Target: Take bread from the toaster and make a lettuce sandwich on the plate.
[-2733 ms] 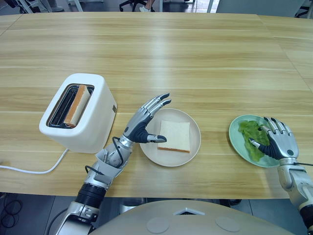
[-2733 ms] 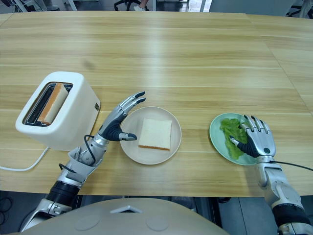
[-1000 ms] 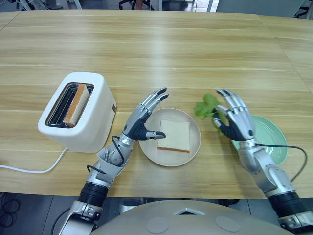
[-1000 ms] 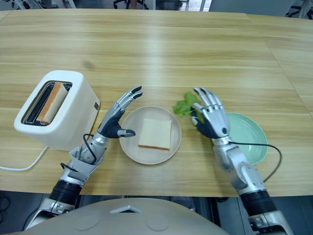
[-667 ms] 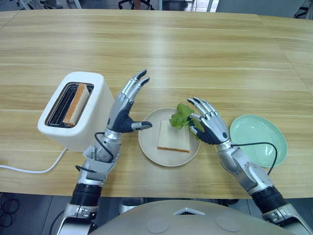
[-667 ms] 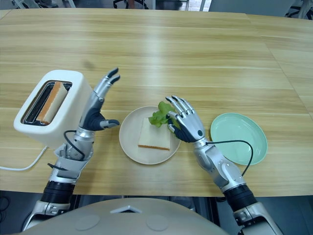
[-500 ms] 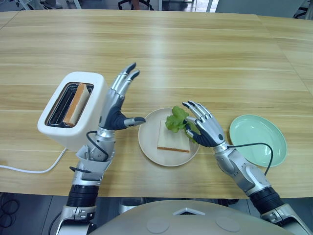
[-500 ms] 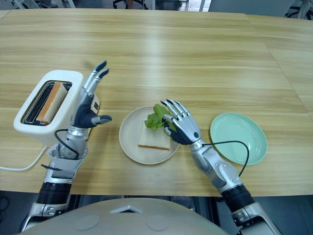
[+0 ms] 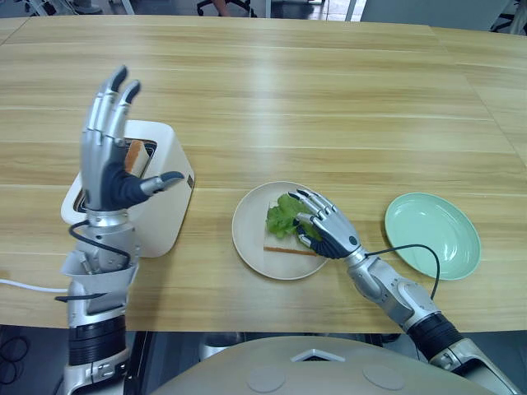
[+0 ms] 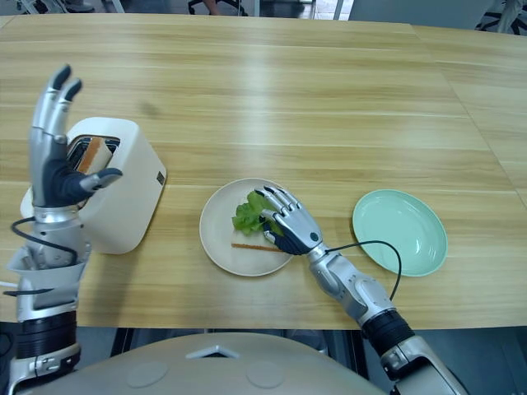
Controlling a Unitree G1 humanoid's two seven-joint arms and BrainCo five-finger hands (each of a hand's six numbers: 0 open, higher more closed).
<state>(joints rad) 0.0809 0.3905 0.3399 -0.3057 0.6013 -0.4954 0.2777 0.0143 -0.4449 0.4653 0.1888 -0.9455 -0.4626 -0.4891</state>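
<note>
So the lettuce step is the 1 in hand here. The right hand (image 9: pixel 328 232) is down over the beige plate (image 9: pixel 247 240) in the near middle of the table, its fingers resting on the lettuce (image 9: pixel 282 216). The leaf sits on top of the bread slice (image 9: pixel 280 246) that's already lying on that plate. I can't tell whether the fingers are pinching the leaf or just pressing it flat, but they're mostly open and still on it.

The left hand (image 9: pixel 111 160) is up in the air above the toaster (image 9: pixel 169 210) at the near left. Its fingers are spread and straight, with nothing in them. There's 1 more slice (image 10: pixel 90 154) poking out of the toaster slot right under it. The green plate (image 9: pixel 432 234) off to the right has nothing on it.

My read is 1 slice plus lettuce is done, and the top slice isn't. Next, the right hand needs to let go and back off without dragging the leaf along. The left then has to drop down, pinch that slice by its top edge, pull it straight up and carry it right to cap the lettuce.
</note>
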